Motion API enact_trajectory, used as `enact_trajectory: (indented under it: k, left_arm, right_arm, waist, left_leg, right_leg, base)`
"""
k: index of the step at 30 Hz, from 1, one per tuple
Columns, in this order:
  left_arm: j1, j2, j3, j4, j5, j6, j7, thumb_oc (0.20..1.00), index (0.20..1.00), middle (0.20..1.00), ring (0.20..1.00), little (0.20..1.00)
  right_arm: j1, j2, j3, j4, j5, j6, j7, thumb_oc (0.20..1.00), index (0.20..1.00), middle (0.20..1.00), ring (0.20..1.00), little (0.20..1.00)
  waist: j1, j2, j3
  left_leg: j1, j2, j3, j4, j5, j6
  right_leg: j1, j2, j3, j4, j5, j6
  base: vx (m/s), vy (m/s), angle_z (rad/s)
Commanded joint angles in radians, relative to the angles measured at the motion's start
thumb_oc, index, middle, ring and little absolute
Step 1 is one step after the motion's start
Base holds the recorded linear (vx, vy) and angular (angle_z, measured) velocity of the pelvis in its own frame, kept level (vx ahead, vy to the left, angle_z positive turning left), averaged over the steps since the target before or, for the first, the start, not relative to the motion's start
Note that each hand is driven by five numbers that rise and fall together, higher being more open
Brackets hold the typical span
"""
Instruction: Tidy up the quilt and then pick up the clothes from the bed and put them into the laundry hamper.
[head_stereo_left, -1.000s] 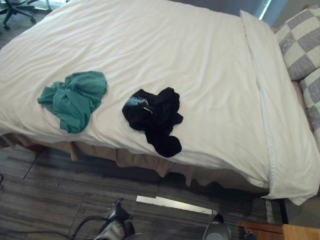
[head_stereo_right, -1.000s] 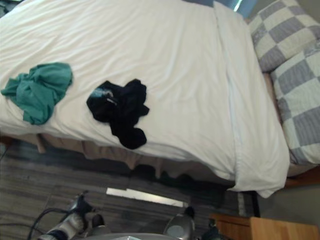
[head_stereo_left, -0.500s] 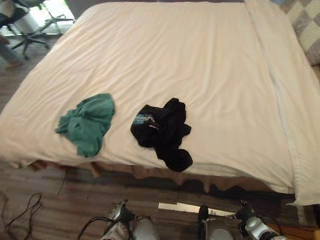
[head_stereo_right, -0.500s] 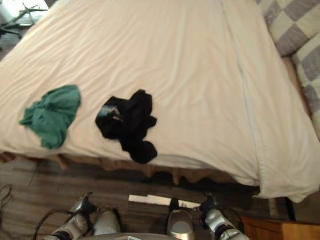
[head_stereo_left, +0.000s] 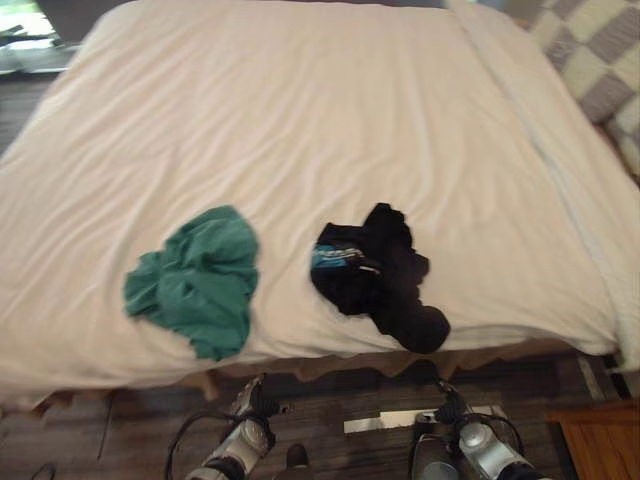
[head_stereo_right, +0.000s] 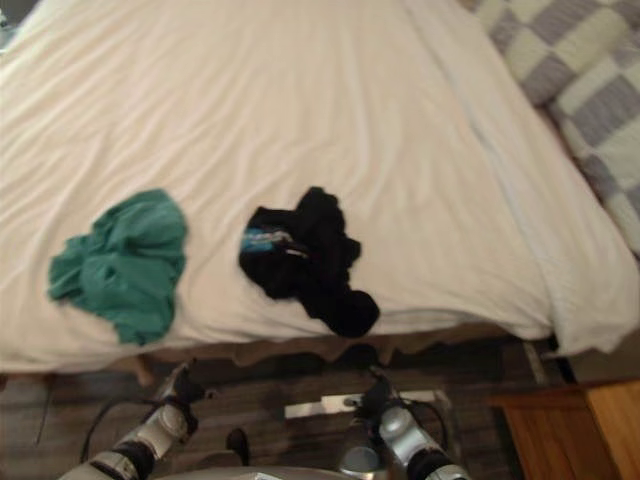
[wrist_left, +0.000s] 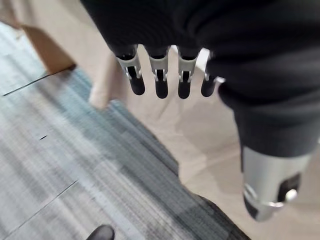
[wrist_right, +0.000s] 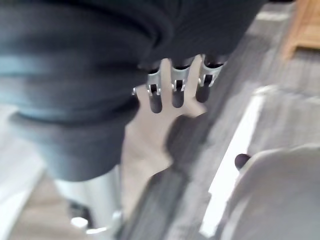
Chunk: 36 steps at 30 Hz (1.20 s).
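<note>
A white quilt (head_stereo_left: 300, 110) lies spread flat over the bed, with slight wrinkles. A crumpled green garment (head_stereo_left: 197, 278) lies on it near the front edge, to the left. To the right of it a black garment (head_stereo_left: 376, 274) with a small blue print lies bunched, one end at the quilt's edge. My left hand (head_stereo_left: 254, 402) hangs low over the floor in front of the bed, below the green garment. My right hand (head_stereo_left: 449, 409) hangs likewise below the black one. In the wrist views the left hand (wrist_left: 159, 77) and the right hand (wrist_right: 174, 86) have relaxed fingers and hold nothing.
Grey and white checked pillows (head_stereo_right: 570, 65) lie at the bed's head, upper right. A wooden bedside cabinet (head_stereo_right: 588, 428) stands at the lower right. A beige bed skirt (wrist_left: 150, 115) hangs to the grey plank floor. A pale strip (head_stereo_left: 388, 423) lies on the floor.
The whole picture has shifted, so the camera moved; both garments lie as before on the quilt. My right hand now shows at the lower edge beside the left.
</note>
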Motion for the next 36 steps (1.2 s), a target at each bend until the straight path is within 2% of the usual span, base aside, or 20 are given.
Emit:
enact_trajectory:
  k: [1, 3, 4, 5, 8, 10, 14, 18, 19, 20, 21, 24, 25, 26, 27, 28, 31, 34, 35, 36]
  left_arm:
    - [-0.01, 0.059, 0.022, 0.094, -0.021, 0.021, 0.021, 1.0, 1.0, 1.0, 1.0, 1.0]
    - [-0.001, 0.061, 0.047, 0.116, -0.033, 0.024, 0.023, 1.0, 1.0, 1.0, 1.0, 1.0]
    - [0.033, 0.06, 0.113, 0.153, -0.075, 0.033, 0.023, 1.0, 1.0, 1.0, 1.0, 1.0]
    - [0.048, 0.055, 0.145, 0.175, -0.104, 0.035, 0.026, 1.0, 1.0, 1.0, 1.0, 1.0]
    - [0.071, 0.052, 0.195, 0.206, -0.147, 0.04, 0.031, 1.0, 1.0, 1.0, 1.0, 1.0]
    - [0.104, 0.078, 0.292, 0.259, -0.206, 0.049, 0.043, 1.0, 1.0, 1.0, 1.0, 1.0]
    - [0.127, 0.182, 0.412, 0.279, -0.263, 0.041, 0.065, 1.0, 1.0, 1.0, 1.0, 1.0]
    - [0.119, 0.341, 0.508, 0.236, -0.322, 0.012, 0.092, 1.0, 1.0, 1.0, 1.0, 1.0]
    - [0.12, 0.341, 0.508, 0.235, -0.322, 0.012, 0.092, 1.0, 1.0, 1.0, 1.0, 1.0]
    - [0.124, 0.385, 0.544, 0.212, -0.348, 0.001, 0.105, 1.0, 1.0, 1.0, 1.0, 1.0]
    - [0.147, 0.45, 0.602, 0.161, -0.376, -0.022, 0.128, 1.0, 1.0, 1.0, 1.0, 1.0]
    - [0.18, 0.527, 0.674, 0.08, -0.401, -0.067, 0.156, 1.0, 1.0, 1.0, 1.0, 1.0]
    - [0.182, 0.526, 0.675, 0.078, -0.401, -0.067, 0.156, 1.0, 1.0, 1.0, 1.0, 1.0]
    - [0.196, 0.547, 0.693, 0.036, -0.398, -0.084, 0.158, 1.0, 1.0, 1.0, 1.0, 1.0]
    - [0.17, 0.645, 0.706, -0.23, -0.335, -0.07, 0.191, 1.0, 1.0, 1.0, 1.0, 1.0]
    - [0.176, 0.643, 0.71, -0.237, -0.335, -0.066, 0.19, 1.0, 1.0, 1.0, 1.0, 1.0]
    - [0.155, 0.599, 0.657, -0.459, -0.296, -0.118, 0.192, 1.0, 1.0, 1.0, 1.0, 1.0]
    - [0.143, 0.542, 0.562, -0.622, -0.187, -0.111, 0.181, 1.0, 1.0, 1.0, 1.0, 1.0]
    - [0.145, 0.538, 0.563, -0.627, -0.184, -0.108, 0.181, 1.0, 1.0, 1.0, 1.0, 1.0]
    - [0.143, 0.488, 0.499, -0.715, -0.107, -0.111, 0.167, 1.0, 1.0, 1.0, 1.0, 1.0]
  right_arm:
    - [-0.06, 0.037, 0.021, 0.028, -0.004, -0.009, -0.003, 1.0, 1.0, 1.0, 1.0, 1.0]
    - [-0.064, 0.037, 0.012, 0.047, -0.002, -0.007, -0.01, 1.0, 1.0, 1.0, 1.0, 1.0]
    - [-0.055, 0.035, -0.008, 0.106, -0.002, 0.006, -0.016, 1.0, 1.0, 1.0, 1.0, 1.0]
    - [-0.052, 0.034, -0.031, 0.156, 0.003, 0.015, -0.026, 1.0, 1.0, 1.0, 1.0, 1.0]
    - [-0.036, 0.023, -0.1, 0.234, 0.032, 0.031, -0.04, 1.0, 1.0, 1.0, 1.0, 1.0]
    - [-0.016, -0.015, -0.223, 0.297, 0.096, 0.042, -0.061, 1.0, 1.0, 1.0, 1.0, 1.0]
    - [0.027, -0.097, -0.337, 0.31, 0.162, 0.024, -0.079, 1.0, 1.0, 1.0, 1.0, 1.0]
    - [0.066, -0.225, -0.418, 0.215, 0.175, -0.007, -0.105, 1.0, 1.0, 1.0, 1.0, 1.0]
    - [0.068, -0.224, -0.419, 0.212, 0.174, -0.005, -0.105, 1.0, 1.0, 1.0, 1.0, 1.0]
    - [0.087, -0.269, -0.435, 0.144, 0.15, -0.014, -0.117, 1.0, 1.0, 1.0, 1.0, 1.0]
    - [0.114, -0.35, -0.452, -0.009, 0.084, -0.025, -0.134, 1.0, 1.0, 1.0, 1.0, 1.0]
    - [0.121, -0.474, -0.474, -0.177, -0.04, -0.045, -0.158, 1.0, 1.0, 1.0, 1.0, 1.0]
    - [0.124, -0.474, -0.476, -0.181, -0.042, -0.043, -0.157, 1.0, 1.0, 1.0, 1.0, 1.0]
    - [0.129, -0.522, -0.492, -0.237, -0.087, -0.044, -0.164, 1.0, 1.0, 1.0, 1.0, 1.0]
    - [0.159, -0.568, -0.53, -0.417, -0.176, -0.039, -0.176, 1.0, 1.0, 1.0, 1.0, 1.0]
    - [0.165, -0.568, -0.533, -0.425, -0.178, -0.035, -0.173, 1.0, 1.0, 1.0, 1.0, 1.0]
    - [0.095, -0.623, -0.515, -0.475, -0.262, -0.036, -0.207, 1.0, 1.0, 1.0, 1.0, 1.0]
    - [0.031, -0.66, -0.448, -0.58, -0.323, -0.041, -0.174, 1.0, 1.0, 1.0, 1.0, 1.0]
    - [0.03, -0.661, -0.448, -0.581, -0.324, -0.04, -0.174, 1.0, 1.0, 1.0, 1.0, 1.0]
    - [-0.013, -0.661, -0.394, -0.632, -0.359, -0.047, -0.155, 1.0, 1.0, 1.0, 1.0, 1.0]
  waist:
    - [0.028, -0.043, 0.019]
    - [0.032, -0.049, 0.01]
    - [0.04, -0.054, -0.013]
    - [0.046, -0.056, -0.026]
    - [0.045, -0.058, -0.046]
    - [0.04, -0.057, -0.071]
    - [0.031, -0.054, -0.082]
    - [0.021, -0.05, -0.085]
    - [0.021, -0.05, -0.084]
    - [0.019, -0.048, -0.084]
    - [0.018, -0.046, -0.081]
    - [0.022, -0.043, -0.078]
    - [0.021, -0.042, -0.077]
    - [0.024, -0.04, -0.078]
    - [0.02, -0.035, -0.082]
    - [0.02, -0.034, -0.085]
    - [0.023, -0.032, -0.088]
    - [0.028, -0.038, -0.082]
    - [0.028, -0.037, -0.082]
    - [0.036, -0.042, -0.077]
  left_leg:
    - [-0.039, -0.059, 0.013, -0.028, -0.005, -0.001]
    - [-0.041, -0.063, 0.016, -0.035, -0.001, -0.006]
    - [-0.028, -0.056, 0.039, -0.056, 0.005, -0.012]
    - [-0.022, -0.05, 0.053, -0.059, 0.005, -0.015]
    - [-0.008, -0.05, 0.055, -0.067, 0.004, -0.017]
    - [0.014, -0.043, 0.067, -0.077, 0.008, -0.023]
    - [0.035, -0.036, 0.072, -0.077, 0.008, -0.032]
    - [0.049, -0.029, 0.077, -0.077, 0.007, -0.038]
    - [0.05, -0.029, 0.076, -0.077, 0.006, -0.038]
    - [0.052, -0.028, 0.076, -0.077, 0.006, -0.038]
    - [0.058, -0.026, 0.079, -0.077, 0.006, -0.038]
    - [0.064, -0.024, 0.077, -0.077, 0.005, -0.037]
    - [0.064, -0.023, 0.077, -0.077, 0.005, -0.037]
    - [0.065, -0.022, 0.076, -0.077, 0.005, -0.036]
    - [0.062, -0.022, 0.082, -0.077, 0.015, -0.033]
    - [0.067, -0.021, 0.081, -0.077, 0.004, -0.034]
    - [0.075, -0.018, 0.078, -0.077, 0.002, -0.032]
    - [0.075, -0.016, 0.078, -0.077, 0.0, -0.033]
    - [0.076, -0.016, 0.078, -0.077, 0.0, -0.033]
    - [0.077, -0.014, 0.077, -0.077, -0.001, -0.035]
  right_leg:
    - [0.043, -0.017, -0.025, -0.124, -0.015, 0.032]
    - [0.066, -0.026, -0.033, -0.169, -0.006, 0.038]
    - [0.093, -0.027, -0.028, -0.23, 0.016, 0.044]
    - [0.105, -0.04, -0.045, -0.25, 0.029, 0.051]
    - [0.129, -0.046, -0.041, -0.285, 0.04, 0.054]
    - [0.163, -0.059, -0.051, -0.327, 0.057, 0.063]
    - [0.199, -0.065, -0.06, -0.346, 0.061, 0.068]
    - [0.213, -0.07, -0.067, -0.351, 0.059, 0.076]
    - [0.215, -0.07, -0.068, -0.351, 0.059, 0.076]
    - [0.217, -0.071, -0.068, -0.35, 0.057, 0.078]
    - [0.22, -0.072, -0.07, -0.346, 0.054, 0.081]
    - [0.22, -0.074, -0.071, -0.341, 0.05, 0.084]
    - [0.22, -0.074, -0.071, -0.341, 0.05, 0.084]
    - [0.22, -0.074, -0.073, -0.34, 0.049, 0.083]
    - [0.211, -0.076, -0.07, -0.335, 0.057, 0.085]
    - [0.217, -0.075, -0.07, -0.338, 0.049, 0.086]
    - [0.22, -0.074, -0.066, -0.334, 0.045, 0.083]
    - [0.222, -0.072, -0.067, -0.334, 0.042, 0.08]
    - [0.223, -0.073, -0.067, -0.335, 0.042, 0.08]
    - [0.225, -0.073, -0.072, -0.334, 0.04, 0.078]
  base:
    - [-0.08, 0.095, 0.5]
    - [-0.01, -0.011, 0.13]
    - [0.02, -0.035, 0.27]
    - [0.06, -0.053, 0.21]
    - [0.08, -0.03, -0.11]
    - [0.12, -0.036, -0.04]
    - [0.07, -0.032, -0.06]
    - [0.01, -0.006, 0.02]
    - [0.0, 0.001, -0.03]
    - [-0.02, 0.008, -0.04]
    - [-0.02, 0.006, -0.03]
    - [-0.01, 0.001, 0.0]
    - [0.0, 0.0, 0.0]
    - [-0.04, 0.001, 0.06]
    - [0.0, 0.002, 0.08]
    - [0.02, 0.009, 0.18]
    - [0.02, -0.003, 0.01]
    - [0.0, -0.007, -0.03]
    - [0.0, 0.0, 0.0]
    - [0.0, 0.0, 0.0]
